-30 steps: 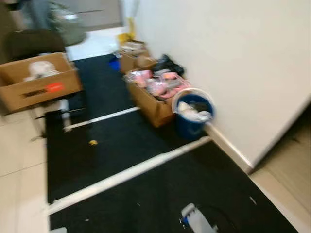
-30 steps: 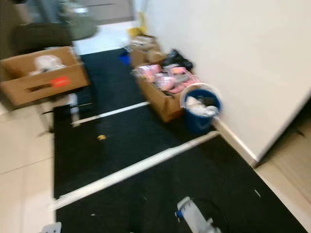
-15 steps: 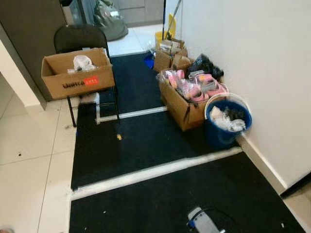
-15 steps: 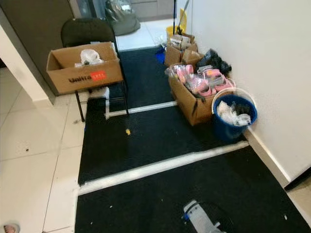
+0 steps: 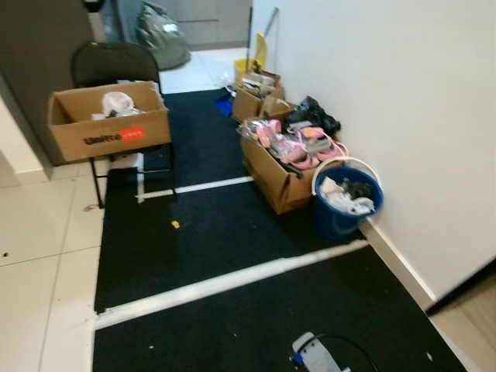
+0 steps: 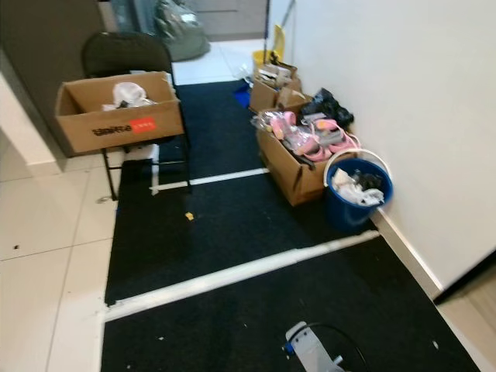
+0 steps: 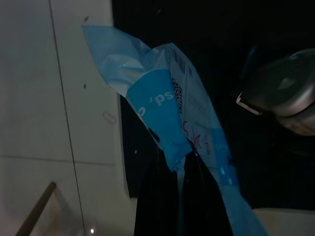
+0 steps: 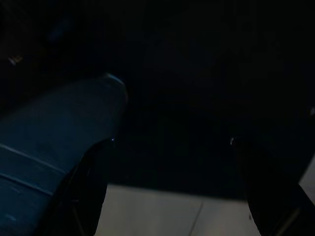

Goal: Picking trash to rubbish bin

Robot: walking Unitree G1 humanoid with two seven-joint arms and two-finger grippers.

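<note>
The left gripper (image 7: pixel 184 162) has its jaws closed on a crumpled blue plastic wrapper (image 7: pixel 167 105), pinched near its lower part; the wrapper carries a small code square and some red marks, but its print is too small and upside down to read, and its lower end is cut off by the frame edge. Behind it lie pale floor tiles (image 7: pixel 59 98) and a black mat (image 5: pixel 232 232), with a rounded grey part of the robot dim in the shade. The right gripper (image 8: pixel 170 196) hangs over the dark mat with its two black fingers (image 8: pixel 86 196) spread well apart, the jaws open; that view is very dark and a bluish shape beside one finger cannot be identified. Ahead, a blue bucket (image 5: pixel 346 208) with a white handle stands against the white wall (image 5: pixel 403 116), holding white and dark scraps that are hard to tell apart. Touching it is an open cardboard box (image 5: pixel 283 167) stuffed with pink and grey items. A smaller box (image 5: pixel 252 93) sits farther along the wall. Another cardboard box (image 5: pixel 108 124) rests on a black folding chair (image 5: pixel 116 66). A small yellow scrap (image 5: pixel 175 224) lies on the mat between two white strips (image 5: pixel 232 283).
</note>
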